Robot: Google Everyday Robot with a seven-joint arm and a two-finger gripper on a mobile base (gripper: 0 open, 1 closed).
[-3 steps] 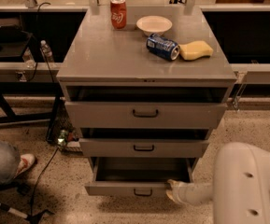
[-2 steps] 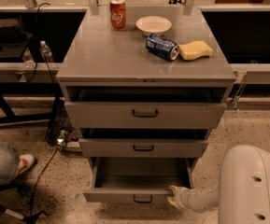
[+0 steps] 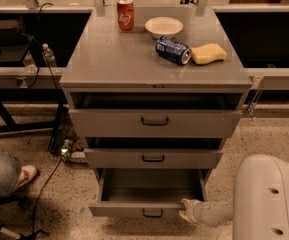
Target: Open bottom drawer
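The bottom drawer of the grey cabinet is pulled well out, showing its plain grey inside. Its small dark loop handle sits at the centre of the front panel. My gripper is at the right end of the drawer's front edge, touching the top rim. My white arm reaches in from the lower right.
The mid drawer and top drawer are slightly ajar. On the cabinet top are a red can, white bowl, blue can on its side and yellow sponge. A person's leg and shoe and cables are at left.
The bottom drawer has slid further out toward the camera, with my gripper moving with its right front edge.
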